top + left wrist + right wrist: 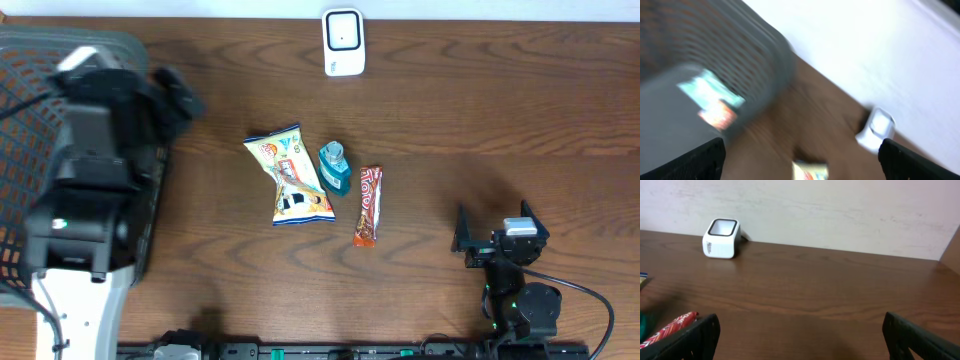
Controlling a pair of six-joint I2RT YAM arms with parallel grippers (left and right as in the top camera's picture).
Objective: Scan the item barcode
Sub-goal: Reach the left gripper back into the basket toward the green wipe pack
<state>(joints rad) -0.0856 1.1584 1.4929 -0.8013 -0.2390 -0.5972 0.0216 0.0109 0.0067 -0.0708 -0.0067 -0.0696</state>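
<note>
Looking down on a brown wooden table (480, 110) with three things side by side near the middle: a snack bag (290, 175) on the left, a small teal bottle (334, 167) just beside the bag's right edge, maybe touching it, and a candy bar (369, 205) just right of the bottle, laid lengthwise from far to near. White scanner (343, 42) standing at the far edge by the wall (840, 205), well apart from the three things. Lots of bare wood between the scanner and the things, and even more out to the right. Dark mesh basket (20, 60) filling the left edge. Left gripper (172, 95) up over the basket's right rim, blurry, fingers (705, 160) spread wide with nothing between them. Right gripper (494, 215) down at the near right, well apart from the candy bar, also spread wide and holding nothing. From the right wrist: scanner at the far left, red end of the candy bar poking in at the lower left corner, open table straight ahead up to the wall.
</note>
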